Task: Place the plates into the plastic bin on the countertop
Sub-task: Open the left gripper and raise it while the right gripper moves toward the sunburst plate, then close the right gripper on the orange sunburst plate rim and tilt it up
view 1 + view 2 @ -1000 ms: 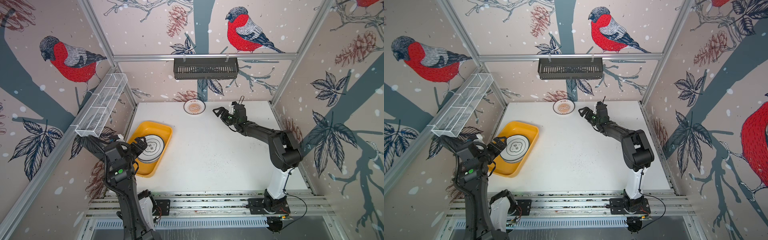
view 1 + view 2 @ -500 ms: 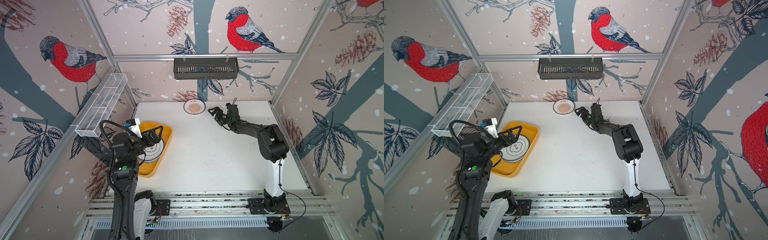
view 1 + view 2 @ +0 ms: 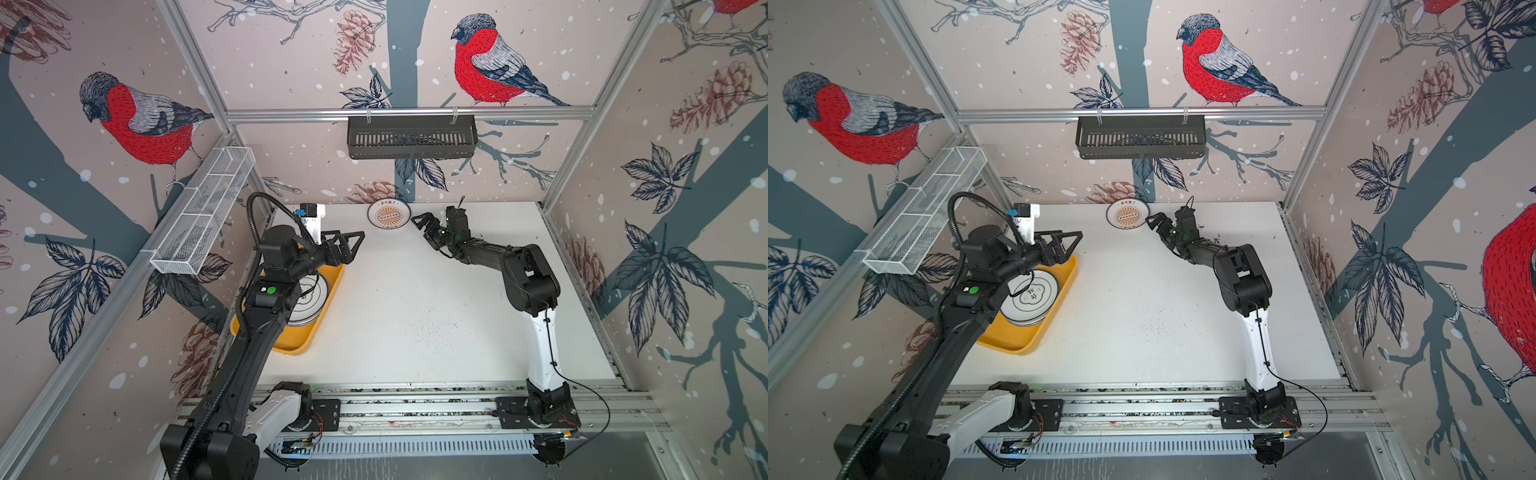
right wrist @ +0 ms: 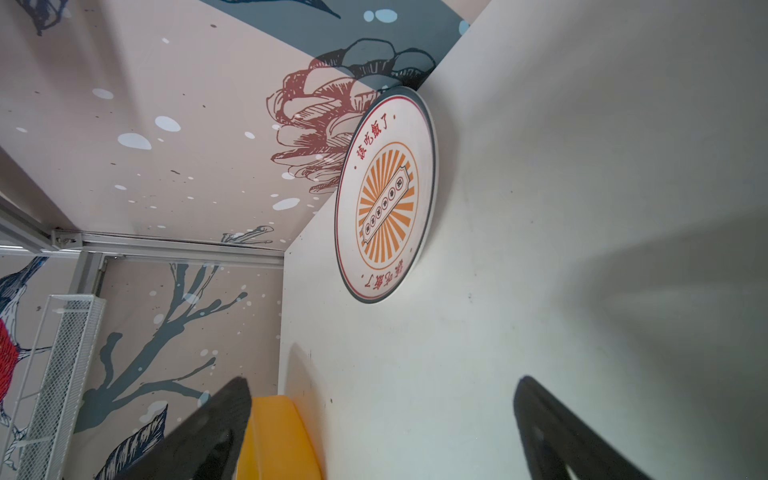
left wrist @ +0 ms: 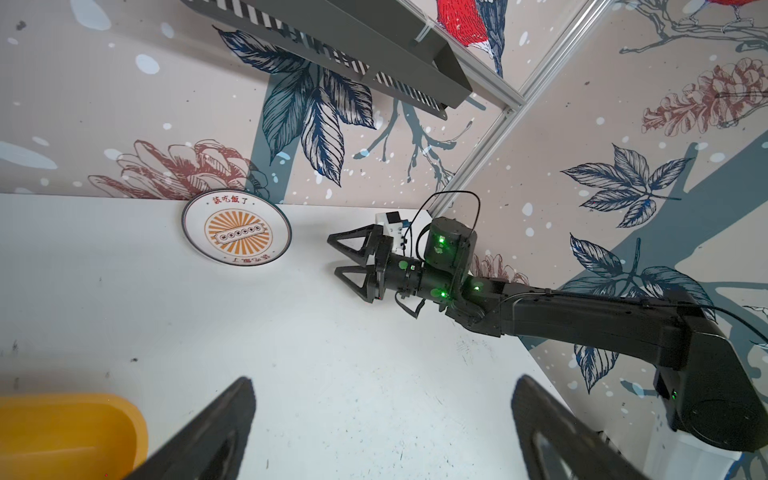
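Your right gripper [image 3: 423, 232] was wide open and empty. In both top views its jaws pointed at the sunburst plate [image 3: 389, 214] from the plate's right, near the rim but not touching. That plate lay flat on the countertop [image 3: 415, 311] at the back edge, close to the wall. It had orange rays in the centre, red lettering around them and a thin dark edge.

Your left gripper [image 3: 355, 248] was also spread wide, holding nothing, raised over the far corner of the plastic bin [image 3: 295, 345]. The left wrist view showed only a corner of the bin beside its fingers [image 5: 224, 428], with countertop between them.

The bin sat at the left side of the countertop with a stack of plates [image 3: 1030, 297] inside — top one white, thin black rim, emblem in the middle. You couldn't count the stack from these views — the left arm covered part of it.
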`<state>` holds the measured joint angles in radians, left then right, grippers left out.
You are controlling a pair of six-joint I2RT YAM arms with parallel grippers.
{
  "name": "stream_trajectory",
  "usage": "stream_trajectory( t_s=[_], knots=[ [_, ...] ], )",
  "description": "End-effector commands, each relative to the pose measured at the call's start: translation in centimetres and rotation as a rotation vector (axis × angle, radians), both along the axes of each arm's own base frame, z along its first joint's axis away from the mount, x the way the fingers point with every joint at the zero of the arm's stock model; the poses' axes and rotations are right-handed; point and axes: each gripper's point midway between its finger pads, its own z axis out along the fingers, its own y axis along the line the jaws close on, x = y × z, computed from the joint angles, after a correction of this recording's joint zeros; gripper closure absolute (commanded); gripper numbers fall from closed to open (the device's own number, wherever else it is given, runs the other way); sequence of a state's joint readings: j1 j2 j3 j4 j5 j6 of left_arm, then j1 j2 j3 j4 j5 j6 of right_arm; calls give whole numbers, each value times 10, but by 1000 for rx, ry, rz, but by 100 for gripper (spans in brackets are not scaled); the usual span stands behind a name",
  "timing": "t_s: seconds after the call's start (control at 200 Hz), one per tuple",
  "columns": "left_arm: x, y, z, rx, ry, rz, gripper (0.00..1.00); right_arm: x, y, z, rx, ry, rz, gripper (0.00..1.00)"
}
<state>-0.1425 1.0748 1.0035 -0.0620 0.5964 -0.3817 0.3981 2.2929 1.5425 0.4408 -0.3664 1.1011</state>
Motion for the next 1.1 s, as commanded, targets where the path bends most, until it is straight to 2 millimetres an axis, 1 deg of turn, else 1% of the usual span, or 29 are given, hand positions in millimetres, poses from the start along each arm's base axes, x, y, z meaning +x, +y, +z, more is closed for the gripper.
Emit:
stream_trajectory(
  t_s=[0.0, 0.075, 0.14, 0.235, 0.25, 0.255, 0.305, 0.31, 0.325, 0.42, 0.475, 0.58, 0.755, 0.891, 0.981, 1.001, 1.096],
  knots=[
    [11, -13, 17, 26, -108, -37, 4, 8, 4, -5, 5, 2, -17, 0],
    [15, -21, 12, 34, -111, -62, 4, 14, 9, -6, 18, -9, -16, 1],
    [19, -26, 3, 40, -97, -74, 4, 21, 12, -7, 37, -17, -22, 0],
    [21, -27, -11, 45, -70, -79, 4, 30, 16, -10, 60, -18, -30, 1],
    [22, -27, -12, 45, -68, -79, 4, 32, 16, -8, 65, -25, -31, 1],
    [22, -27, -12, 45, -69, -80, 4, 32, 16, -10, 65, -21, -32, 1],
    [22, -28, -12, 46, -72, -82, 4, 37, 19, -9, 82, -27, -32, 0],
    [22, -28, -18, 48, -60, -82, 4, 37, 20, -10, 83, -27, -31, 1],
    [22, -28, -24, 50, -48, -82, 4, 38, 21, -12, 87, -27, -30, 1],
    [23, -29, -33, 54, -28, -89, 4, 48, 26, -14, 124, -39, -27, 1],
    [24, -30, -35, 52, -23, -96, 4, 53, 29, -14, 144, -45, -23, 1],
    [25, -31, -41, 52, -10, -98, 4, 59, 33, -22, 174, -34, -28, 0],
    [25, -31, -45, 47, -1, -96, 4, 59, 39, -36, 220, 6, -32, 0],
    [26, -31, -46, 41, 3, -92, 4, 59, 46, -51, 198, 61, -44, 1],
    [25, -31, -46, 36, 4, -93, 4, 59, 52, -61, 179, 95, -59, 4],
    [25, -30, -46, 36, 3, -91, 4, 59, 54, -60, 177, 98, -60, 5],
    [24, -30, -45, 33, 0, -89, 4, 60, 58, -73, 163, 140, -79, 7]
  ],
)
